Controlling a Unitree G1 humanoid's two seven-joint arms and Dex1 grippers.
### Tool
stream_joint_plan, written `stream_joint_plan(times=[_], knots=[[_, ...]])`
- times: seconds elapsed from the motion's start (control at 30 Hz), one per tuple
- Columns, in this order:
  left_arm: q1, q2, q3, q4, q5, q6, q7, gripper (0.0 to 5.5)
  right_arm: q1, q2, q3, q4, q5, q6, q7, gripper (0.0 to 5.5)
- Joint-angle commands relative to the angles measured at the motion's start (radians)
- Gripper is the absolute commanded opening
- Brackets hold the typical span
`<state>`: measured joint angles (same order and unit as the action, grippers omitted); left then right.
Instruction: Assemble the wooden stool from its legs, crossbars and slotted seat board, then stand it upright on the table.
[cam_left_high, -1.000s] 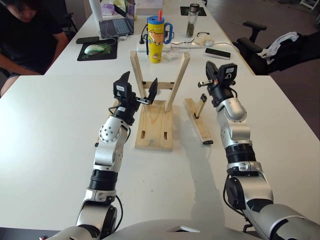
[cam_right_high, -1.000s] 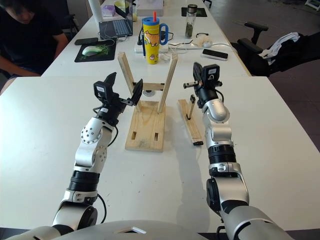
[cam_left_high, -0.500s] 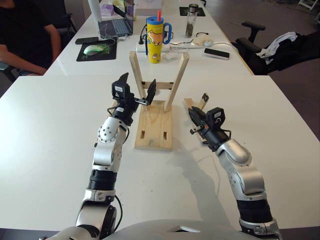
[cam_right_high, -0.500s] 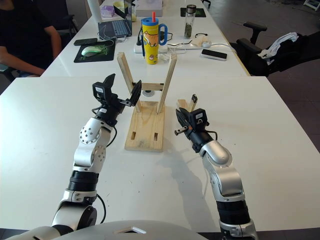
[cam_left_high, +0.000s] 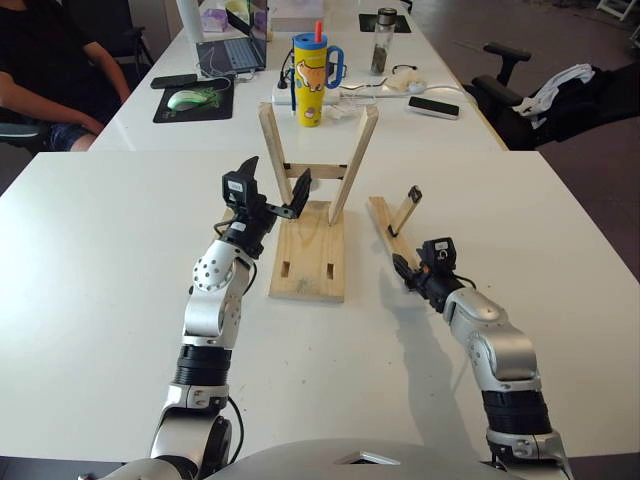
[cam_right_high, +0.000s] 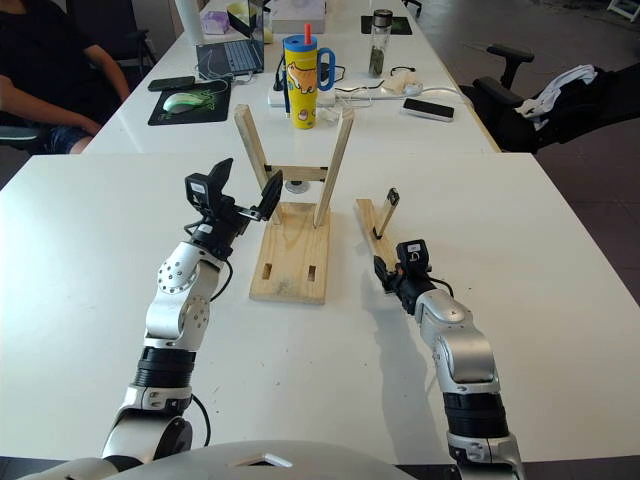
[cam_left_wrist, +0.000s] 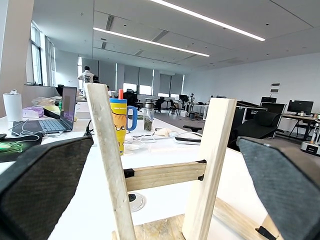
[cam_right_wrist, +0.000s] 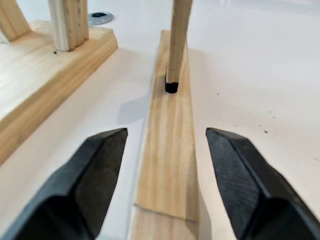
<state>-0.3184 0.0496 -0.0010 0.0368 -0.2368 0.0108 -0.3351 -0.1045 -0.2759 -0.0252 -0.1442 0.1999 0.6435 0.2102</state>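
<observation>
- Since a second ago the right tool (cam_left_high: 405, 272) has dropped from high over the far end of the loose leg (cam_left_high: 390, 232) to low on the counter (cam_left_high: 100, 260), at that leg's near end. The left tool (cam_left_high: 273, 190) has hardly shifted.
- Right tool: released. Its fingers (cam_right_wrist: 90, 175) are spread on either side of the loose leg's near end and do not touch the wood.
- Left tool: released and holding nothing. It sits beside the left of the two standing legs (cam_left_high: 272, 140).
- Those legs are joined by a crossbar (cam_left_high: 318, 172) and rise from the far slots of the seat board (cam_left_high: 310, 262), which lies flat mid-counter. The near slots are unfilled.
- The loose leg lies just right of the board, apart from it. A short stick (cam_left_high: 406, 208) rises from it at a slant.
- As I judge it, the step in hand is picking up the loose leg.
  - Centre the jaws across the plank's width before closing.
  - Come down low enough to catch both long edges, not only the top corners.
  - Grip well away from the slanted stick so that it stays free for fitting.
  - Lift level, since a hold at the end may let the far end sag or twist.
  - Keeping the left tool by the standing pair should steady the board when the new leg goes into its slot.
- Writing: I can make out none on the wooden parts. The yellow cup (cam_left_high: 310, 75) carries a cartoon figure, and I can read no text on it.
</observation>
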Motion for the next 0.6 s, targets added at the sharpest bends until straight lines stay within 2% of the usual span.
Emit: stream_joint_plan(times=[0.03,0.2,0.6], knots=[[-0.009,0.009,-0.014,0.022,-0.003,0.015,-0.026,5.40,-0.081,-0.026,0.004,0.116,-0.016,0.018,0.032,2.94],[-0.013,0.006,-0.027,0.039,-0.003,0.008,-0.047,5.40,-0.142,-0.035,0.015,0.246,-0.027,0.004,0.080,2.94],[-0.011,0.011,-0.041,0.053,0.014,0.003,-0.061,3.65,-0.204,-0.040,0.015,0.382,-0.045,-0.016,0.133,2.98]])
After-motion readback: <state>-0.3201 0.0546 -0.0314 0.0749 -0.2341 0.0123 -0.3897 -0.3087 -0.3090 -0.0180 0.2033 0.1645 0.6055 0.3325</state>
